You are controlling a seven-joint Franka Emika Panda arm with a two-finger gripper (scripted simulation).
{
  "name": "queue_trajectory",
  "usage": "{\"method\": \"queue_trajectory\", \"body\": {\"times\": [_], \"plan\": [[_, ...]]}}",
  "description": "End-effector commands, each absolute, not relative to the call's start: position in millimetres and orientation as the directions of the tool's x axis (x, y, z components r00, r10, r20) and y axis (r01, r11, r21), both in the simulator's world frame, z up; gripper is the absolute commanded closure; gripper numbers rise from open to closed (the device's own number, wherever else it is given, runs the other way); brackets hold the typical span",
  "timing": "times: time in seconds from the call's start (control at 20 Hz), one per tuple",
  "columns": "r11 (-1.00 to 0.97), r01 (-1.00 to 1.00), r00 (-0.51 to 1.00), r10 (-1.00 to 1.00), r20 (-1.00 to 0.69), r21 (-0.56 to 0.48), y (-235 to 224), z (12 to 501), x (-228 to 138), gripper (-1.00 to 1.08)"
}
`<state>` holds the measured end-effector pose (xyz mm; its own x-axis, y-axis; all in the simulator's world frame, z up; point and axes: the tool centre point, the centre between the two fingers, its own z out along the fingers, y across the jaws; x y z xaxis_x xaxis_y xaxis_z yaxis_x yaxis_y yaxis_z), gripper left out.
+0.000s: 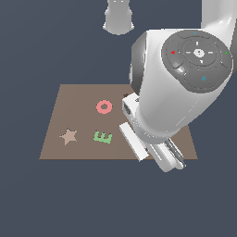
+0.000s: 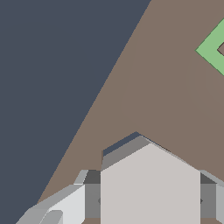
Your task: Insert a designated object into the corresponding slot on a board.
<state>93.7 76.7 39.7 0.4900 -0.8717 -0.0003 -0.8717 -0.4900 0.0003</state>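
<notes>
Gripper point(image 2: 150, 201) pinching grey hexagonal block point(image 2: 150, 183) above brown board point(image 1: 78, 99). Pink ring point(image 1: 104, 107), green E point(image 1: 102, 137), tan star point(image 1: 68, 136) lying apart toward exterior view's left. Slot hidden behind arm point(image 1: 180, 78).

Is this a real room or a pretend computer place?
Probably a pretend, computer-made place: a plain dark floor, a flat brown board with a pink ring and tan star, and a smooth white robot arm.

We are seeing the board point(image 1: 78, 99) lying flat on the ground, with the ring point(image 1: 104, 107) sitting on it toward its far side. Nearer us, the star point(image 1: 68, 136) is lying at the exterior view's left and the letter E point(image 1: 103, 137) just to its right. The arm point(image 1: 176, 83) is covering the board's right part.
</notes>
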Motion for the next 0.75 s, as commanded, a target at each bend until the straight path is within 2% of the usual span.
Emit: {"method": "queue_trajectory", "body": {"times": [0.0, 0.2, 0.25, 0.7], "plan": [[-0.490, -0.872, 0.490, -0.872, 0.000, 0.000, 76.7, 36.8, 94.2, 1.08], [-0.491, -0.871, 0.491, -0.871, -0.001, 0.001, 77.2, 30.7, 95.0, 1.08], [-0.491, -0.871, 0.491, -0.871, -0.001, 0.001, 77.2, 30.7, 95.0, -0.92], [-0.491, -0.871, 0.491, -0.871, -0.001, 0.001, 77.2, 30.7, 95.0, -0.92]]}}
